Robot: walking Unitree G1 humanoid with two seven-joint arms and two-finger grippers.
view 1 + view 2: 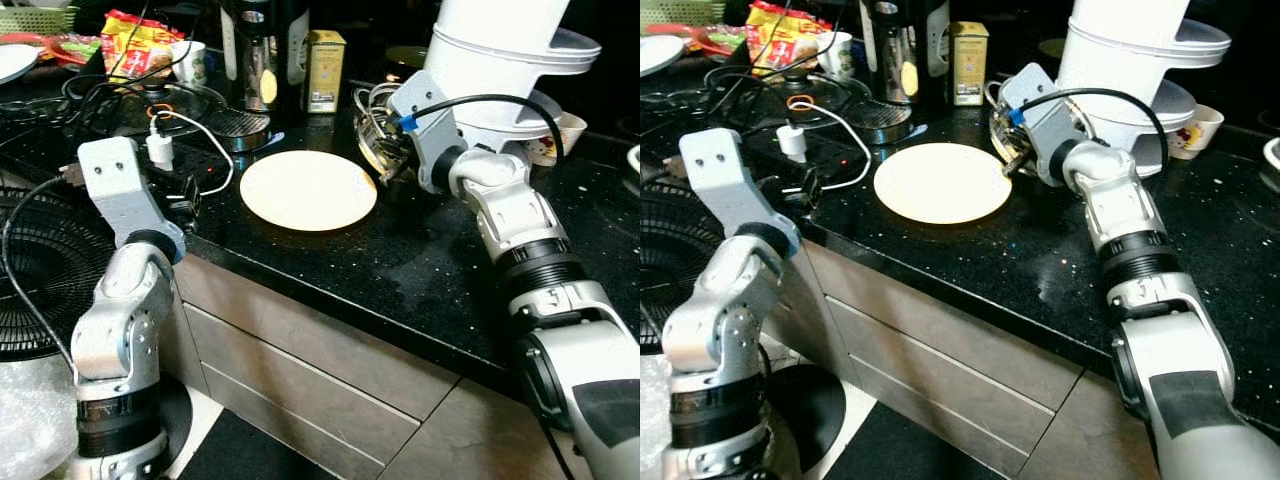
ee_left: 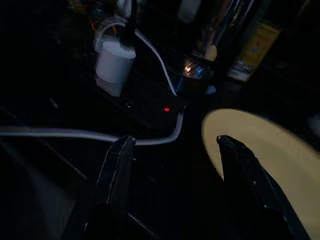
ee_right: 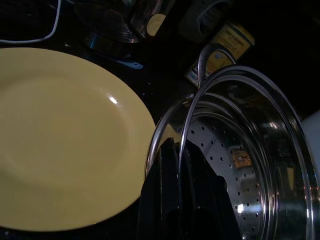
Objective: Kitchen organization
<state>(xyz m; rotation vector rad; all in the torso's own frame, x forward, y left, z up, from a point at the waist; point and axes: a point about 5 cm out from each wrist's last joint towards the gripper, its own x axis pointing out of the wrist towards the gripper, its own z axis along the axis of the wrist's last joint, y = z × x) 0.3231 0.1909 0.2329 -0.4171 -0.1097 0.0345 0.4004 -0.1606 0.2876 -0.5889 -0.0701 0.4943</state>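
The steamer pan [image 3: 250, 165] is held up off the bench [image 1: 420, 260] beside the yellow plate [image 1: 308, 189], your right gripper [image 3: 182, 165] pinching its rim, left gripper [image 2: 175, 165] spread idle; organizing has barely begun.

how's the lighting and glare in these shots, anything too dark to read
Eye views: sharp, bright enough; the black counter sparkles with speckle, the plate is washed out. Left wrist view: very dark, just the plate edge and a white charger legible. Right wrist view: dim, glare spots on the steel strainer.
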